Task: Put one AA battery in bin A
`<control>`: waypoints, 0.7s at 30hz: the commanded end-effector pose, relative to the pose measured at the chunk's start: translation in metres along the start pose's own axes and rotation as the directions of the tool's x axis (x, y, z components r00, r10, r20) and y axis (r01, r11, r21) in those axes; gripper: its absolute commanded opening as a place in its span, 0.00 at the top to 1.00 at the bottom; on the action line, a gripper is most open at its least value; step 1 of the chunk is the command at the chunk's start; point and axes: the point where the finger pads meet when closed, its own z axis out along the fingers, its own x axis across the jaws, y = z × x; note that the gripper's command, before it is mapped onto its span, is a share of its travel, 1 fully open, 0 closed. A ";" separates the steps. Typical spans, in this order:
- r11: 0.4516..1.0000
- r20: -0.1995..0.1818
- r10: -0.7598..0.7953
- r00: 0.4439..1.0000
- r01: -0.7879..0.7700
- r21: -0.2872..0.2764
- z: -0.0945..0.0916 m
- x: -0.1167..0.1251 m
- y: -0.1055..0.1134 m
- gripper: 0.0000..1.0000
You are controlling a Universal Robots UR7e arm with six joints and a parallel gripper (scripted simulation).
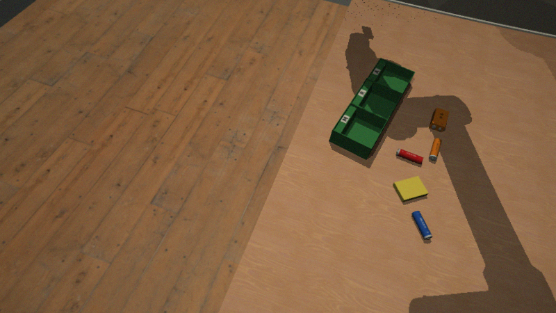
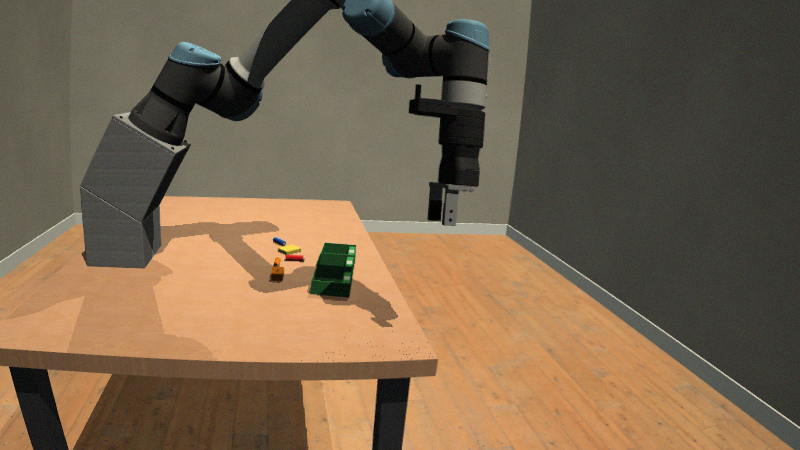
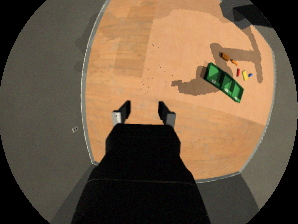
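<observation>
Wooden table [image 2: 167,313] on plank floor [image 2: 503,335], grey walls; below and well to one side of the open, empty claw [image 2: 443,215] sits the three-compartment green bin [image 1: 352,142], nothing inside

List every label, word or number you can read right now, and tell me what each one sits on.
"A": white tag on the far compartment of the green bin tray, top view, barely legible.
Middle tag: a dark mark, too blurred to read.
Near tag: also too blurred to read.
Red battery, orange battery, blue battery: no readable print.
</observation>
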 end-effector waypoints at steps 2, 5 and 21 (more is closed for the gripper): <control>1.000 0.002 0.000 1.000 0.000 -0.001 -0.001 0.000 0.000 0.00; 1.000 0.002 0.000 1.000 0.000 -0.001 -0.001 0.000 0.000 0.00; 1.000 0.002 0.000 1.000 0.000 -0.001 0.025 0.003 0.001 0.69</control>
